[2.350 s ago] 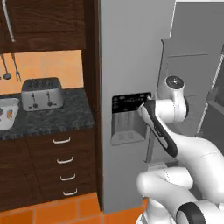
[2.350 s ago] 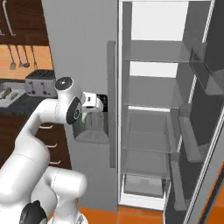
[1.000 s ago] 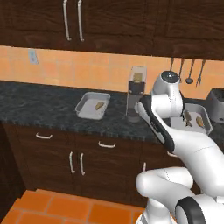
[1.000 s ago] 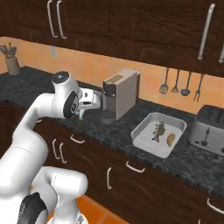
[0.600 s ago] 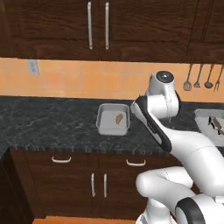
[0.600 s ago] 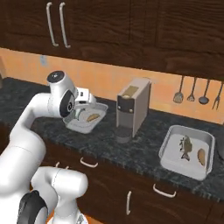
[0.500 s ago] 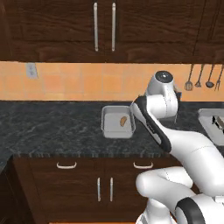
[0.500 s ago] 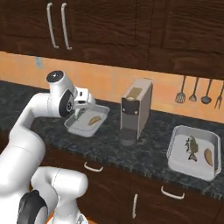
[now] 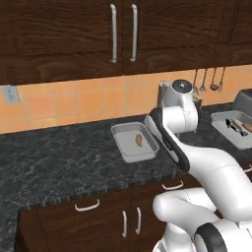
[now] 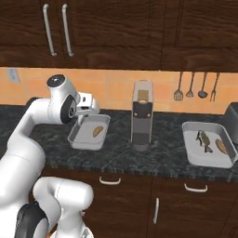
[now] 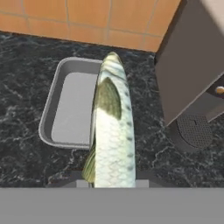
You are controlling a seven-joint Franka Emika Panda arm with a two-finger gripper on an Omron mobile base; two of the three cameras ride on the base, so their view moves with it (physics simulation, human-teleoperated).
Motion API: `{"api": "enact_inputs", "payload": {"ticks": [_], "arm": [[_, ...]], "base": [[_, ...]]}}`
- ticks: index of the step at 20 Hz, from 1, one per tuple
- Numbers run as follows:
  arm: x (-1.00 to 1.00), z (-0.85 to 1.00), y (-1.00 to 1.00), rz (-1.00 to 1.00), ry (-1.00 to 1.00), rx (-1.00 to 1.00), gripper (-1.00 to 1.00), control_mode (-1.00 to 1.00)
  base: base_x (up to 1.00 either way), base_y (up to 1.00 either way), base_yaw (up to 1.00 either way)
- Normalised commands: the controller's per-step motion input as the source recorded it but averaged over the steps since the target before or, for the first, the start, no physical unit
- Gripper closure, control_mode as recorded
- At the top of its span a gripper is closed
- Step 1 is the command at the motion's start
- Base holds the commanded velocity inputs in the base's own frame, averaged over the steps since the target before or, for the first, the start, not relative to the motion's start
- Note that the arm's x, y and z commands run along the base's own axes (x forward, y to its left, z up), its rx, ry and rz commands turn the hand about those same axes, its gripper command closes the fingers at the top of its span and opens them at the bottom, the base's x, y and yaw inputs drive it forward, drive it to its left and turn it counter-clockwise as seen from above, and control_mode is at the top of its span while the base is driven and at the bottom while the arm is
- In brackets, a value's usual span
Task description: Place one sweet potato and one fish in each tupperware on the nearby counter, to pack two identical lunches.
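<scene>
Currently fingers clamped tight on fish, held above grey tupperware on black tabletop; sweet potato inside.

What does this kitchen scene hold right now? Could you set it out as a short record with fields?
held item: fish, gripped by the gripper
left tupperware: holds one sweet potato, no fish yet
right tupperware: holds a fish and a sweet potato
between them: coffee machine
surface: counter, black speckled stone
wall: utensils hanging on orange tiles
</scene>
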Motion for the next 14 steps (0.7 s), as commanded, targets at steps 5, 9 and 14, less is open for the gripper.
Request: {"api": "enact_inputs", "payload": {"ticks": [5,9,14], "arm": [[0.0,0.0,0.0,0.0,0.0,0.0,1.0,1.0],[0.15,-0.58,0.23,-0.17,0.0,-0.01,1.0,-1.0],[0.63,-0.72,0.62,-0.02,0.09,0.03,1.0,-1.0]], "base": [[0.09,0.13,-0.39],[0.0,0.0,0.0],[0.0,0.0,0.0]]}}
